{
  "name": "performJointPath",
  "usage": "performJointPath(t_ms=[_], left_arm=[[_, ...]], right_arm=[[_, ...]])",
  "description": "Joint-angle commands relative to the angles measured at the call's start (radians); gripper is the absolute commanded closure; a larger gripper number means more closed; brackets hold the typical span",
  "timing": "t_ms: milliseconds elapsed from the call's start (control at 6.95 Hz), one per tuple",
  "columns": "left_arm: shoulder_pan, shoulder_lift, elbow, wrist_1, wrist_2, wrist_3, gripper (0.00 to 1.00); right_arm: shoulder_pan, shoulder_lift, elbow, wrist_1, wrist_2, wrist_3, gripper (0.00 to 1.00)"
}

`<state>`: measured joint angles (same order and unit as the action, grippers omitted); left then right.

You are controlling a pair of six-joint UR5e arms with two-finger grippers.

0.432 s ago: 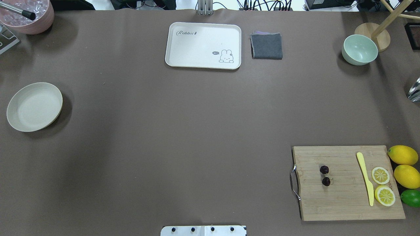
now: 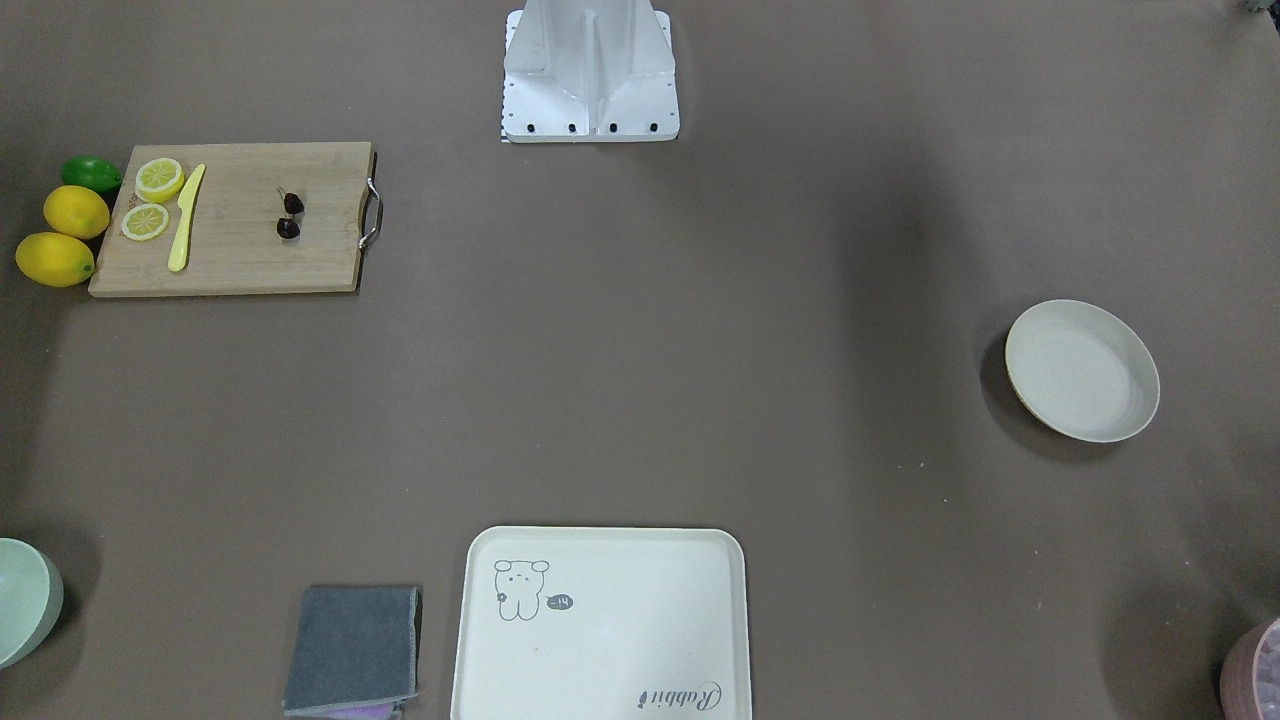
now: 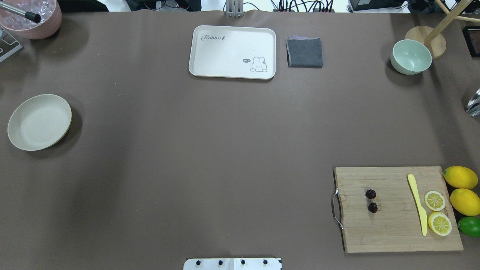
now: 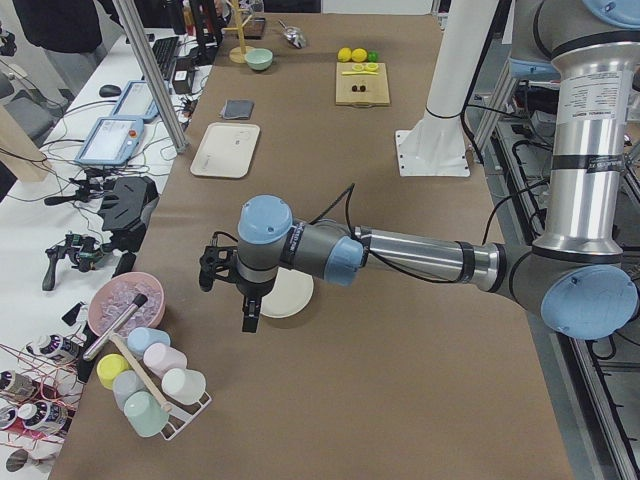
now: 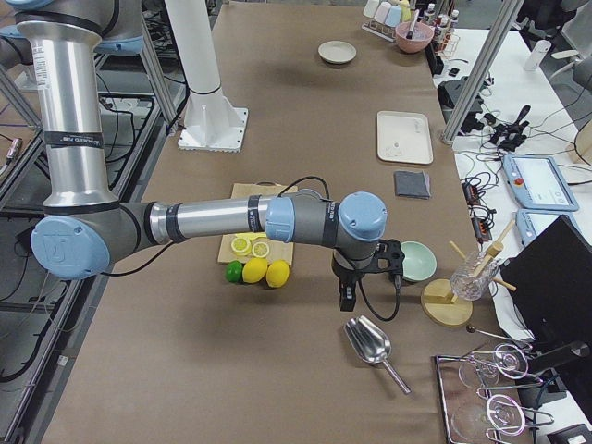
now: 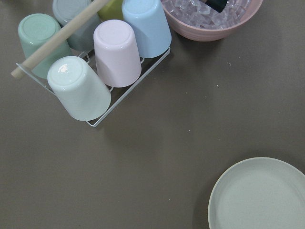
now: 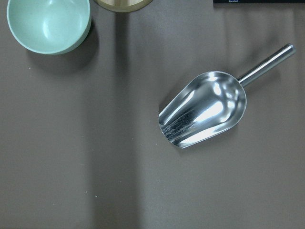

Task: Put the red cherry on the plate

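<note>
Here the red cherry [image 3: 371,201] lies on the cutting board [image 3: 390,228], well apart from the plate [image 3: 39,122]. Likely light, glossy, prone to roll: pinch one fruit gently, or the stems. The left claw [image 4: 247,318] and right claw [image 5: 346,296] are spread wide open

A long table [image 3: 225,150] is covered with a matt brown sheet, on which broad, soft shadows are cast. Along one long side a white bench [image 4: 40,220] is set, strewn with tablets [image 4: 108,140] and cables. Slanted aluminium posts [image 4: 150,70] are fixed between the two. Beyond the other side a grey floor [image 5: 129,120] with loose cables is seen.
</note>
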<state>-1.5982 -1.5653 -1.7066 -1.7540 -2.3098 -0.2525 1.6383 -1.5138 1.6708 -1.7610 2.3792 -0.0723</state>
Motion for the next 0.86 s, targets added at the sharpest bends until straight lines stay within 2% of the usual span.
performJointPath(t_ms=[0, 719], left_arm=[[-0.003, 0.017, 0.001, 0.001, 0.000, 0.001, 0.02], [-0.002, 0.017, 0.010, 0.001, 0.006, -0.004, 0.02]], right_arm=[[0.000, -0.002, 0.003, 0.000, 0.000, 0.000, 0.00], [0.000, -0.008, -0.005, -0.002, 0.000, 0.000, 0.00]])
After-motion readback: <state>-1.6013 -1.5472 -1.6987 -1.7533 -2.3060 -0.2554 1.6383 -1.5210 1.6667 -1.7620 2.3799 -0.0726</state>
